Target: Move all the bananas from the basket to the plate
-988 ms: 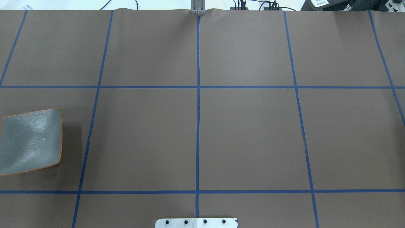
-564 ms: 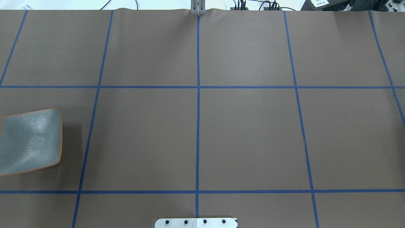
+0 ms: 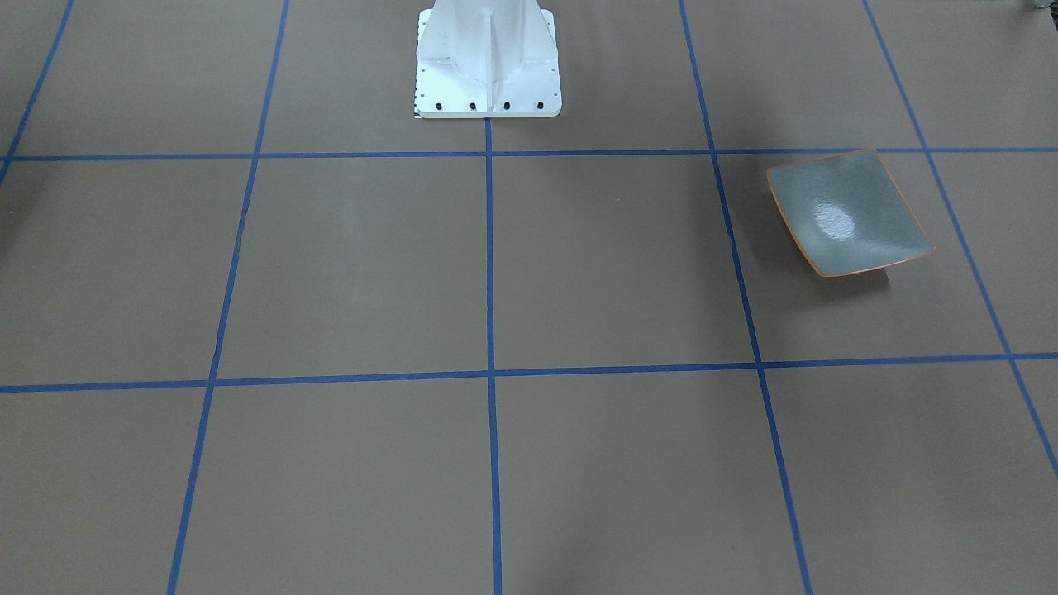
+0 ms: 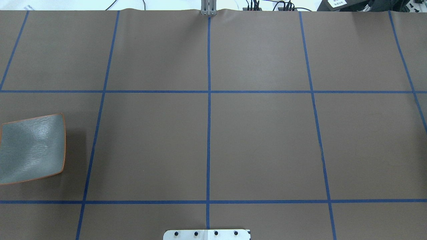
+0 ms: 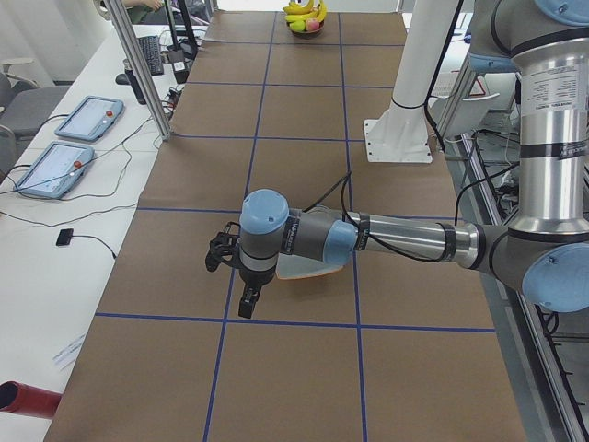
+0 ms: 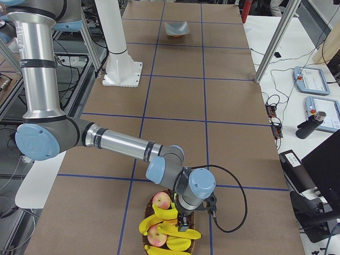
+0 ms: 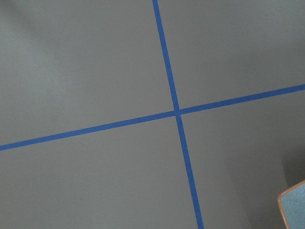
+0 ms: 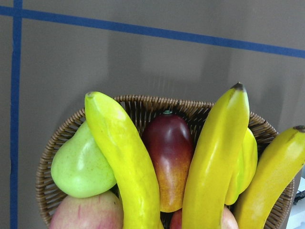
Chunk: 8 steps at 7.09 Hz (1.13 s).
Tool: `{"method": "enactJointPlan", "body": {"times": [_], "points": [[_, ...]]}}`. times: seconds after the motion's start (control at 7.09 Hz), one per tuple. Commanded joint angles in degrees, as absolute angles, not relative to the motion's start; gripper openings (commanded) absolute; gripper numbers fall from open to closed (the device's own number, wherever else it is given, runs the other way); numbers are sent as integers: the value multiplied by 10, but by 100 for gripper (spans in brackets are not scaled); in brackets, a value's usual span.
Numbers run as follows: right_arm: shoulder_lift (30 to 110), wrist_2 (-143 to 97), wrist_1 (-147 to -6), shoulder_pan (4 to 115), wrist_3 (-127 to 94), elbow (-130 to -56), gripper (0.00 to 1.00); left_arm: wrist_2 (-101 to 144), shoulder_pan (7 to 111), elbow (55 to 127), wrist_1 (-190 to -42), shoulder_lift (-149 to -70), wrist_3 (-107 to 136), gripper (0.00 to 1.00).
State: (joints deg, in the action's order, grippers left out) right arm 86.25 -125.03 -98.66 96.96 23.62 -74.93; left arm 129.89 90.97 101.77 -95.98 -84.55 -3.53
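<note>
Close under the right wrist camera, an oval wicker basket (image 8: 143,101) fills the lower view. The bananas (image 8: 217,157) lie in it, long, yellow and dark-tipped, leaning over a green pear (image 8: 78,167) and a dark red mango (image 8: 167,152).

From the counter's end on the robot's right, the same basket sits nearest, at the bottom edge, with apples (image 6: 162,201) among the bananas. The right gripper (image 6: 183,219) hangs just above the pile at the end of a long, outstretched arm. Whether its fingers are spread or clenched cannot be told from this side.

Beyond it, the counter (image 4: 267,140) runs on as a matte brown sheet, marked into large rectangles by blue tape lines (image 4: 208,133). A white pedestal (image 3: 488,66) is bolted to it about halfway along, on the robot's side.

At the far end, well apart from the basket, rests the plate (image 4: 31,150). It is square, grey-green and glossy, with an orange-brown rim and upturned corners. The left gripper (image 5: 235,276) hovers over the counter just beside it, the wrist crossing above part of the plate. The state of its fingers cannot be told either.

Along the far long side stands a white desk (image 6: 313,48) with teach pendants (image 6: 324,112), cables and aluminium posts (image 6: 273,40).
</note>
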Motion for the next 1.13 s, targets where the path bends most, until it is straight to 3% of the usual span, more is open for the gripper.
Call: {"method": "enactJointPlan", "body": {"times": [0.0, 0.42, 0.99], "points": [[852, -1225, -996, 965, 252, -724, 99, 1298, 910, 1016, -973, -846, -34, 100], [845, -1220, -992, 966, 277, -680, 99, 1299, 910, 1013, -974, -845, -35, 100], [844, -1215, -992, 960, 297, -655, 90, 1299, 905, 1013, -974, -852, -36, 100]]}}
